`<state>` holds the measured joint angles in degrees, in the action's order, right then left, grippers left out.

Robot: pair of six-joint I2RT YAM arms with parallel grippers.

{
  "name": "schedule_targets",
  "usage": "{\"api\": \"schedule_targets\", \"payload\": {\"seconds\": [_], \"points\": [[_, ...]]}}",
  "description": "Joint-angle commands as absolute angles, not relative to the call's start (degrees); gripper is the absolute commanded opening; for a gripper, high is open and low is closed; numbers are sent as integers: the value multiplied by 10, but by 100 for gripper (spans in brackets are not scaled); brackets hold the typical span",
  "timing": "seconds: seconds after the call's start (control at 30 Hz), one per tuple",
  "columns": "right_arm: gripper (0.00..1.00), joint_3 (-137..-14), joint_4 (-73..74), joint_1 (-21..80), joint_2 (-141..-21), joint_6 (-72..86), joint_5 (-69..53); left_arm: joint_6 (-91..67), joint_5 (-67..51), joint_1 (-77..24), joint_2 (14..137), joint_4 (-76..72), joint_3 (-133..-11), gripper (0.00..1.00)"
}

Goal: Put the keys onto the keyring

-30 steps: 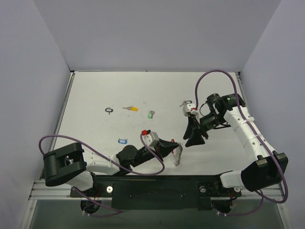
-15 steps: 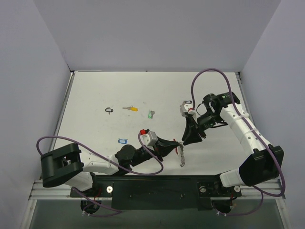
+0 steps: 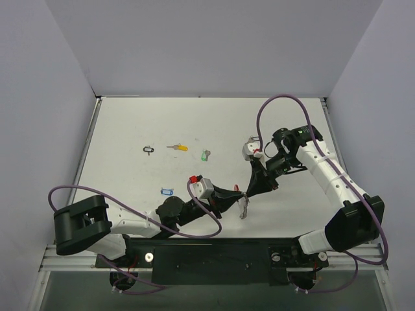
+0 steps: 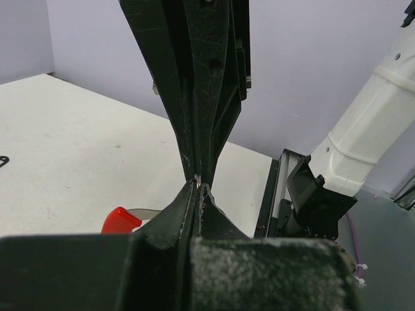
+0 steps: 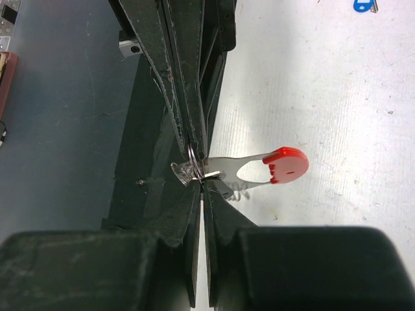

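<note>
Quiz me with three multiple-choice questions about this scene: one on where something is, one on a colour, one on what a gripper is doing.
1. Which loose key lies nearest the left arm? A yellow B green C blue
2. The keyring has a plastic end that is: A red B black C white
3. The right gripper is: A wide open B shut on the keyring C shut on nothing
Answers: 1 C, the blue key lies right beside that arm; 2 A, red shows plainly in the right wrist view; 3 B, it pinches the keyring's metal loop.
</note>
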<state>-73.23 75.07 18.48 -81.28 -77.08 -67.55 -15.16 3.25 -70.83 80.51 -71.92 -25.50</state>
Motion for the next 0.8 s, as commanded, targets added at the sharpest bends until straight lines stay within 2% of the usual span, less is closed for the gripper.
{"api": "schedule_targets", "payload": {"seconds": [0.0,0.3,0.6,0.77], "points": [[0,-736,842,189,-808,-789,-679,-128,51,-708,770,-836,-259,0],[0,-737,811,207,-824,-726,-665,-103,25,-691,722,-786,-247,0],[0,-733,793,214,-824,-697,-671,-116,0,-685,745,-814,-251,0],[25,-738,809,175,-797,-720,-685,-124,-18,-684,747,-805,-250,0]]}}
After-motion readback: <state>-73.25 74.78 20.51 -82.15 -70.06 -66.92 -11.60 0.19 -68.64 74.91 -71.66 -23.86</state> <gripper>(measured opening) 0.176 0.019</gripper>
